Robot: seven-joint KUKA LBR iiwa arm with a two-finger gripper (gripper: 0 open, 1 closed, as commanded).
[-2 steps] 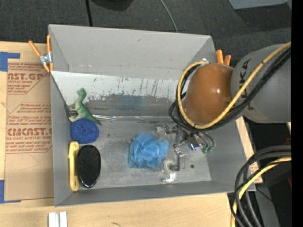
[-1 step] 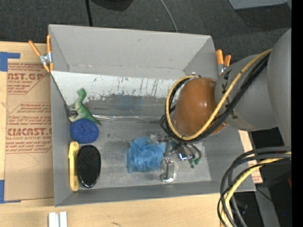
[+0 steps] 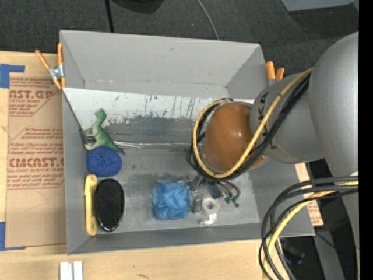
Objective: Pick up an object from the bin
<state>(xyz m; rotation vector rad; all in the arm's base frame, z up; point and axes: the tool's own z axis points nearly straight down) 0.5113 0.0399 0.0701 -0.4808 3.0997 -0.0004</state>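
My gripper (image 3: 202, 192) reaches down below the orange wrist cover at the bin's front right. It stands right next to the right edge of a crumpled light-blue cloth-like thing (image 3: 171, 200) lying on the bin floor. Whether it touches the blue thing I cannot tell. A small silvery, clear piece (image 3: 207, 212) lies just in front of the gripper.
At the bin's left side lie a green toy dinosaur (image 3: 102, 131), a round dark-blue ball (image 3: 104, 161), a black oval brush and a long yellow object. The arm and its cables cover the bin's right part.
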